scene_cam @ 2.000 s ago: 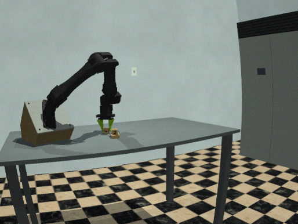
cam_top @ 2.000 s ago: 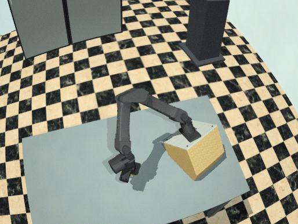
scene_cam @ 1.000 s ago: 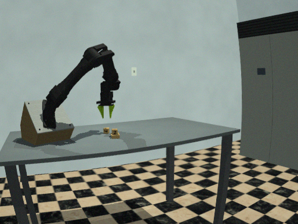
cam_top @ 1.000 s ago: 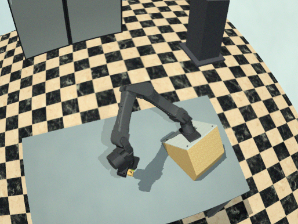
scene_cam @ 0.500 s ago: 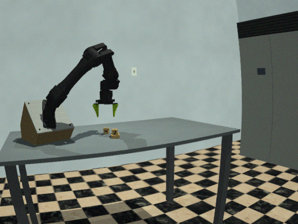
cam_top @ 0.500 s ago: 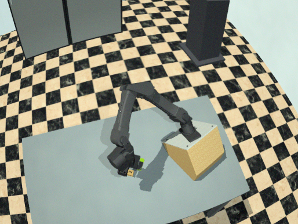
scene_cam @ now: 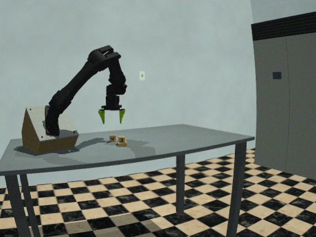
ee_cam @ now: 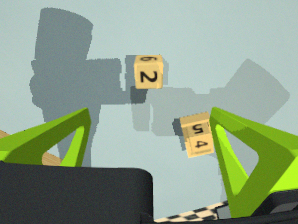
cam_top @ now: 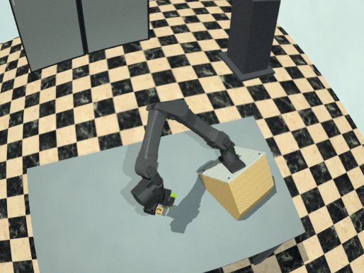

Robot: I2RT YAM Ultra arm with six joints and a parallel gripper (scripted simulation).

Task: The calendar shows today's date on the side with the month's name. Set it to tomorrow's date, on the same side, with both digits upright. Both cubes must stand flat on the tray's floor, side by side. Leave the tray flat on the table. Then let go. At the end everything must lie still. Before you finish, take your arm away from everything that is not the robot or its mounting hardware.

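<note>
Exterior view shows the gripper (scene_cam: 112,116) fully open and holding nothing, high above the two cubes. The cube with 2 (scene_cam: 122,140) stands on the table (scene_cam: 190,135); the other cube (scene_cam: 112,138) is just beside it, slightly apart. For the next grasp, I would descend straight and center the fingers on one cube only.

I have the single dark grey six-joint arm (scene_cam: 74,83) rising from its mount, reaching up and forward, then folding sharply at the elbow so that the forearm and wrist hang straight down. My parallel gripper with bright green wedge-shaped fingers (scene_cam: 111,116) points down, well above the surface. Its jaws are spread fully wide, and I see nothing between the green fingertips in the wrist view.
</note>
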